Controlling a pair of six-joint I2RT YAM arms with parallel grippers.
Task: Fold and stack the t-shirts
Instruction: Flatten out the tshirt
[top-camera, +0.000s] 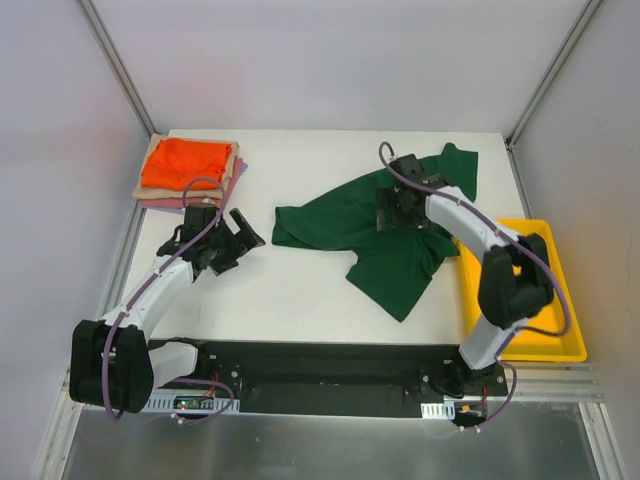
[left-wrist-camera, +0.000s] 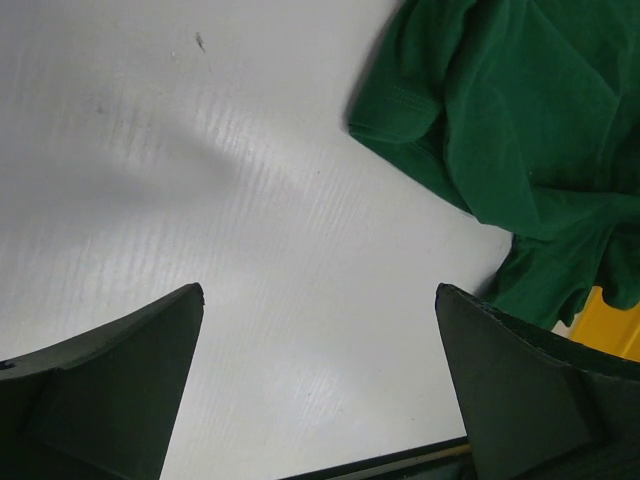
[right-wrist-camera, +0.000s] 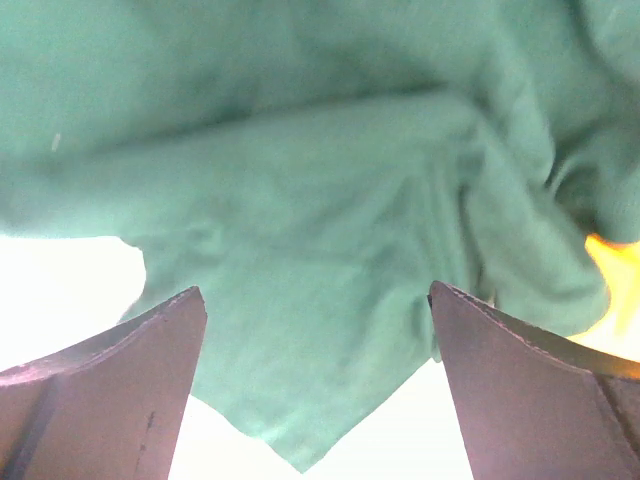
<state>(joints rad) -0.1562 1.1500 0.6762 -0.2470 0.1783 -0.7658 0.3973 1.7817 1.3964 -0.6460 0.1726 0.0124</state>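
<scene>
The dark green t-shirt (top-camera: 385, 240) lies crumpled on the table (top-camera: 300, 300), just beside the yellow tray (top-camera: 562, 300). The right gripper (top-camera: 398, 212) hangs over it, jaws wide apart and holding nothing. The left gripper (top-camera: 238, 245) (equally spread, empty) hovers left of the cloth, near the folded stack (top-camera: 185, 165), which is orange on top.

Both same build: left arm (top-camera: 150, 295) and right arm (top-camera: 462, 218) have white link shells, chunky black joint housings and a purple cable (top-camera: 204, 180) looped along the outside of each. Left end effector (top-camera: 245, 248) and right end effector (top-camera: 398, 212) are all black, and the wrist views show the fingers (left-wrist-camera: 110, 390) as dark matte wedges with flat inner faces. Bases bolt to a black rail (top-camera: 320, 365).
</scene>
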